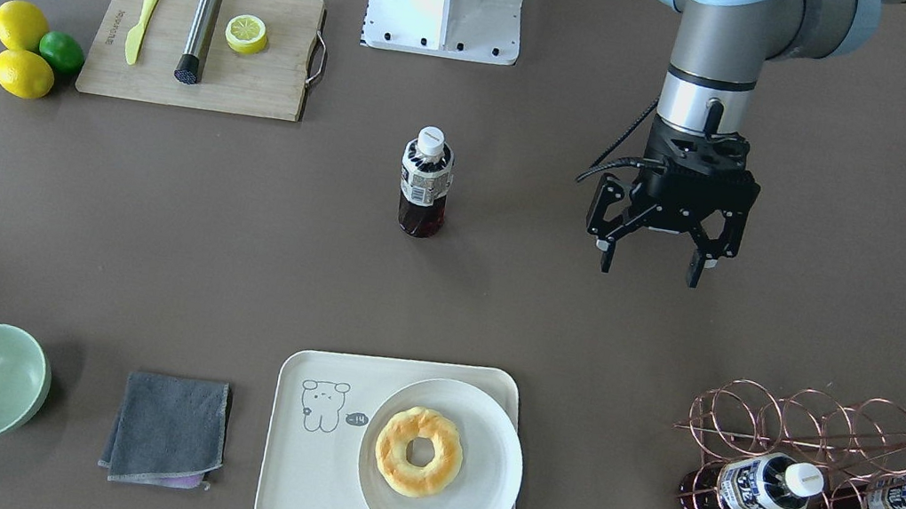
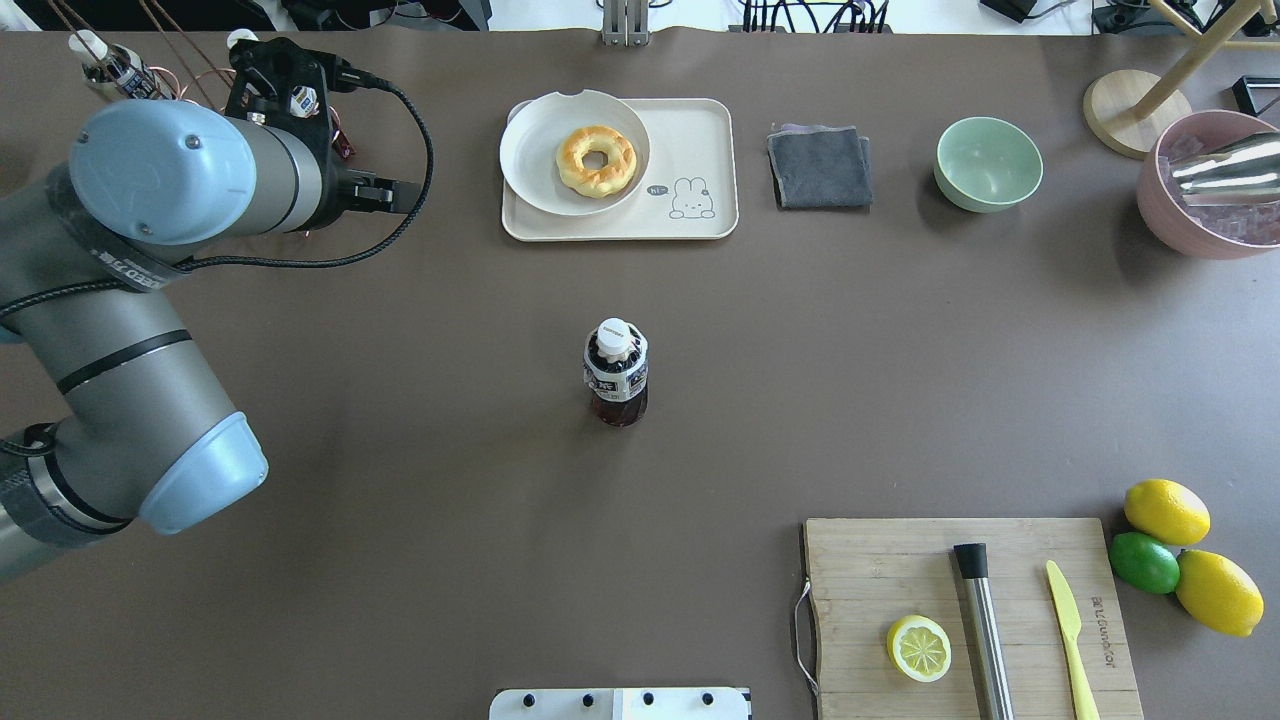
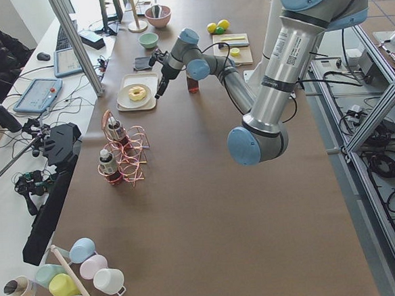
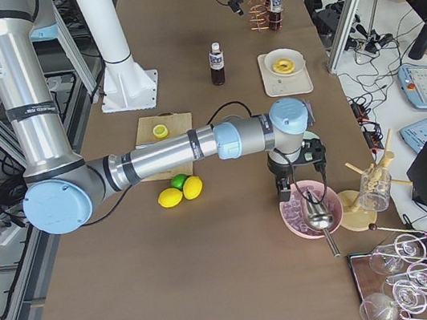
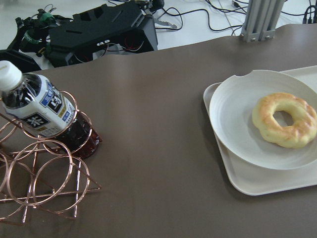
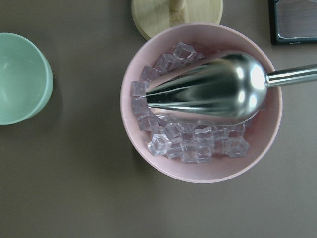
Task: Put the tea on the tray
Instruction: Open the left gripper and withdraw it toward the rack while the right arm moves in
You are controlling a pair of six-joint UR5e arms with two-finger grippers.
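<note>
With your left gripper's jaws apart at the tea's 3 o'clock in the front-facing view, pinch that light, slick, tippy bottle mid-label.

The tray carries a small speech bubble beside its line-drawn animal, reading "hi~". The standing tea bottle has a white-and-navy label with fine print too small to read, and a tiny grey word on its cap is also illegible. The racked bottle shows bold white characters on navy blocks, not clearly legible. Engraved lettering runs along the cutting board but is unreadable.
</note>
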